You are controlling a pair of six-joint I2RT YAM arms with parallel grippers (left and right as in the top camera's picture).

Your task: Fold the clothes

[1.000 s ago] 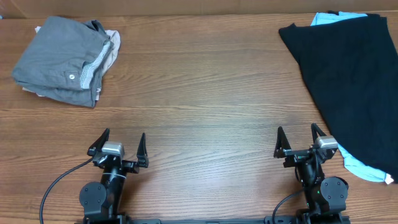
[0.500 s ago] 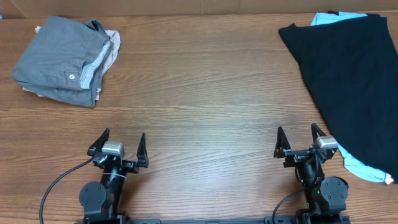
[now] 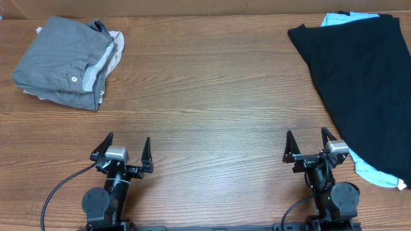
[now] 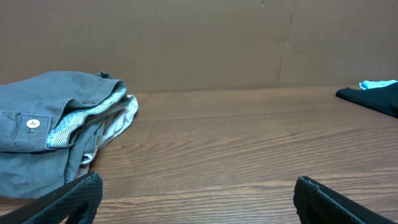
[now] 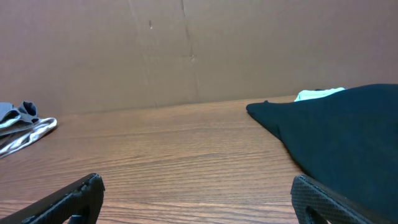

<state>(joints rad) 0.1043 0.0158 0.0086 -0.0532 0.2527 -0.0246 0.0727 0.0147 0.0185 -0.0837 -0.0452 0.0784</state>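
Observation:
The clothes, a pair of mid-grey shorts [image 3: 61,61] with a small silvery button and a pale speckled waistband lining, lie bunched at the table's far left corner; the left wrist view shows the shorts [image 4: 50,130] at its left side. My left gripper [image 3: 122,146] rests open near the front edge, well short of them, with bare wood between its fingers. At the front right, my right gripper [image 3: 307,141] is open too and holds nothing. The same wide-open gaps show for the left gripper [image 4: 198,193] and the right gripper [image 5: 198,190].
A large black garment [image 3: 363,77] covers the table's right side, over something light blue [image 3: 334,19] that peeks out at the back and front right. A pale beige cloth [image 3: 117,45] sticks out from under the grey shorts. A brown wall [image 4: 199,43] backs the table.

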